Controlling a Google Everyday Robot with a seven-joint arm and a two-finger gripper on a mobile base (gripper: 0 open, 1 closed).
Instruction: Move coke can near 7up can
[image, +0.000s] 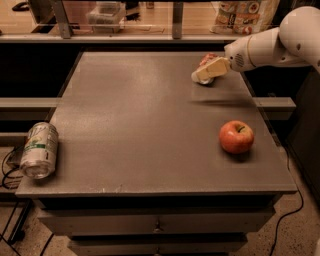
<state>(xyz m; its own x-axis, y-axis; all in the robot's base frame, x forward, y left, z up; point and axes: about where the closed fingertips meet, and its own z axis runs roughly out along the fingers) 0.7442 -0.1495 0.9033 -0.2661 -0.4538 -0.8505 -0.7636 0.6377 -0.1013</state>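
The coke can (207, 59) lies on its side at the far right of the grey table (140, 110); only its red top part and a silver end show. My gripper (209, 71) reaches in from the right on a white arm and sits right over the can, hiding most of it. The 7up can (39, 150), white-silver with green markings, lies on its side at the table's front left edge, far from the coke can.
A red apple (236, 136) sits on the table's right side, in front of the gripper. A shelf with a clear box (105, 12) and packets (245, 12) runs behind the table. Cables hang at the left below the table.
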